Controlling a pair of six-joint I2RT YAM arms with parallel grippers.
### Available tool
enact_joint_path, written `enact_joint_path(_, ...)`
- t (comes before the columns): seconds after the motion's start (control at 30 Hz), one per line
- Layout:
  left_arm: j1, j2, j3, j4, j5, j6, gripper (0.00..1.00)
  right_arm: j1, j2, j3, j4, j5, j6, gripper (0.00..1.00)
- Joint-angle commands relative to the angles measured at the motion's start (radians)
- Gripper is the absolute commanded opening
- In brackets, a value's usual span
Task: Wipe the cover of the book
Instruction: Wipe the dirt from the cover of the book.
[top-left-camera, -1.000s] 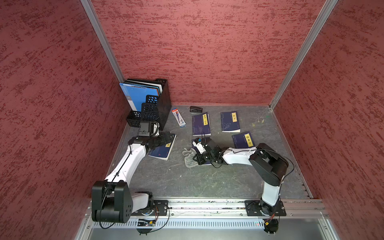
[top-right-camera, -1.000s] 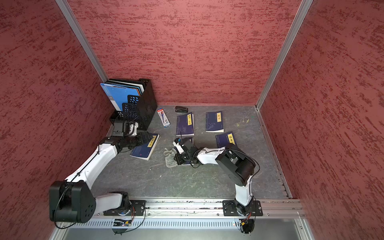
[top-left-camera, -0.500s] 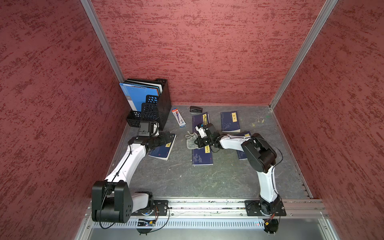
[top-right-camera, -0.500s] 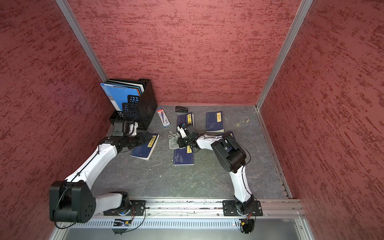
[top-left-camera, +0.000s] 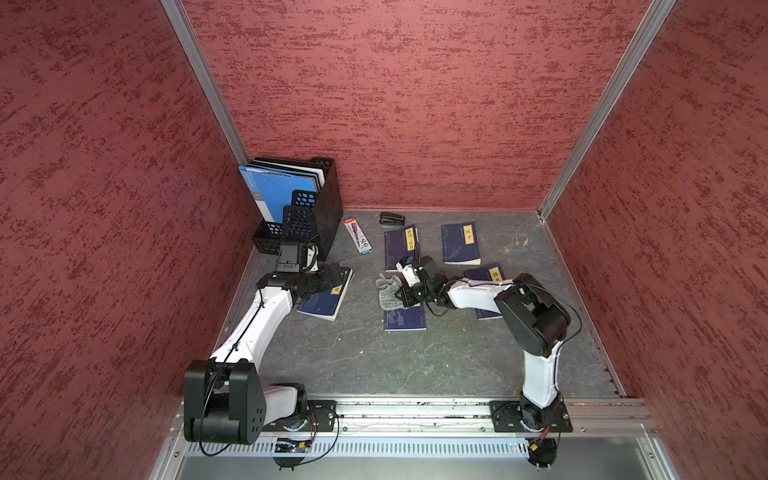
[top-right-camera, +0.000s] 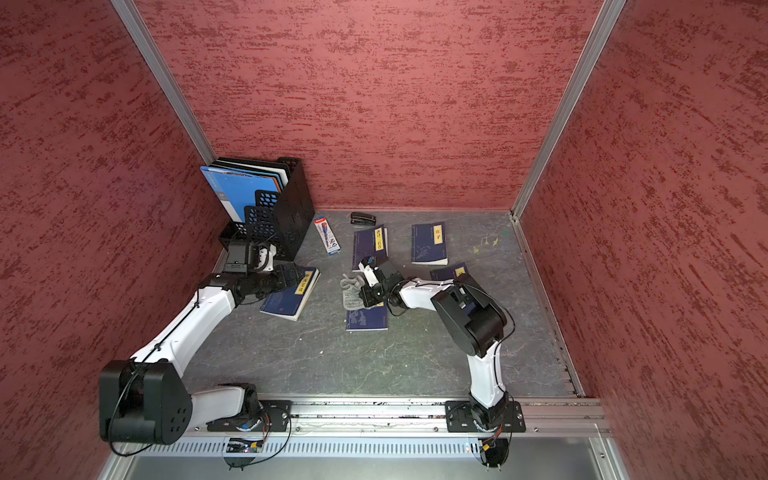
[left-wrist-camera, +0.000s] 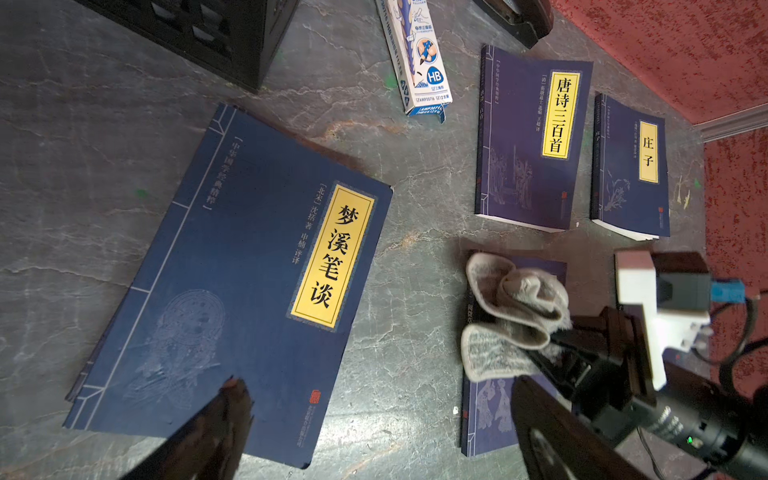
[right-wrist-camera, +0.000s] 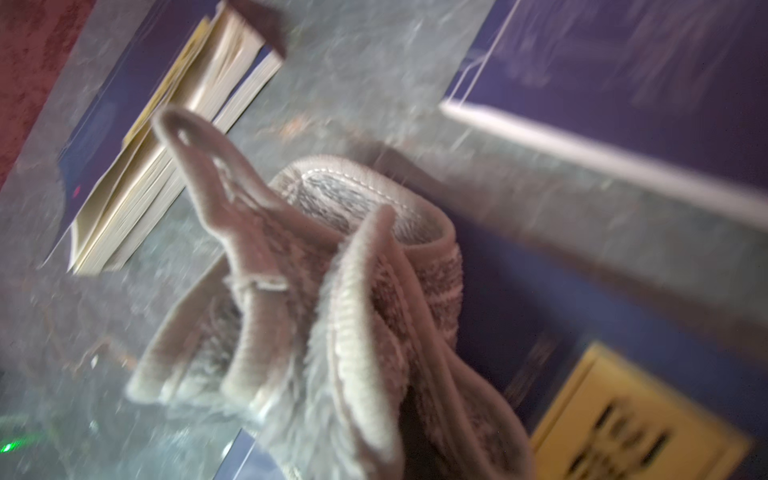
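Left wrist view: the right pincer (left-wrist-camera: 548, 353) is clamped on a bunched grey cloth (left-wrist-camera: 507, 307). The cloth sits on the far left part of the book (left-wrist-camera: 494, 415), a dark blue one lying flat in the middle of the bench (left-wrist-camera: 415, 270). The cloth's edge hangs slightly past the book's left side. The near half of the cover is bare.

The right wrist view is blurred, but it shows the cloth (right-wrist-camera: 332, 311) folded in loops against the blue cover (right-wrist-camera: 540, 291), with a yellow title label (right-wrist-camera: 640, 428) beside it.

In both top views the left pincer (top-left-camera: 332, 275) hangs with its jaws spread wide and grips nothing. It is over the far right part of a larger blue book (top-left-camera: 324, 301) that lies to the left of the wiped one, well apart from it. One of its fingers (left-wrist-camera: 224, 415) shows over that cover (touching or not, I cannot tell).

A black file rack (top-left-camera: 320, 199) holding blue folders stands in the far left corner. A pencil box (top-left-camera: 358, 235) and a stapler (top-left-camera: 392, 218) lie near the far wall. Two small blue books (top-left-camera: 401, 247) (top-left-camera: 461, 244) lie side by side just past the right pincer. Another blue book (top-left-camera: 490, 274) lies partly under the right arm.
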Motion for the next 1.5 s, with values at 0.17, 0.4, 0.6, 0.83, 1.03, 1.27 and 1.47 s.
enact_joint_path(0.17, 0.005, 0.022, 0.028, 0.012, -0.001, 0.013, 0.99, 0.103, -0.048, -0.202, -0.077, -0.061, 0.052, 0.08)
enact_joint_path(0.4, 0.002, 0.023, 0.031, 0.013, 0.000, 0.012, 0.99, 0.099, 0.019, -0.109, -0.099, 0.011, 0.028, 0.08)
enact_joint_path(0.6, 0.004, 0.018, 0.027, 0.010, -0.001, 0.014, 0.99, -0.017, 0.126, 0.025, -0.100, 0.052, 0.034, 0.08)
enact_joint_path(0.83, 0.002, 0.021, 0.028, 0.013, 0.004, 0.013, 0.99, -0.075, 0.205, 0.212, -0.169, 0.055, -0.037, 0.08)
enact_joint_path(1.03, 0.003, 0.017, 0.025, 0.009, 0.002, 0.014, 0.99, -0.074, 0.148, 0.158, -0.164, 0.013, -0.031, 0.08)
enact_joint_path(1.27, 0.000, 0.022, 0.033, 0.011, 0.003, 0.013, 0.99, 0.021, -0.032, -0.111, -0.125, -0.019, 0.016, 0.08)
enact_joint_path(1.47, -0.007, 0.031, 0.033, 0.025, 0.002, 0.009, 0.99, 0.032, -0.105, -0.255, -0.092, 0.027, 0.081, 0.08)
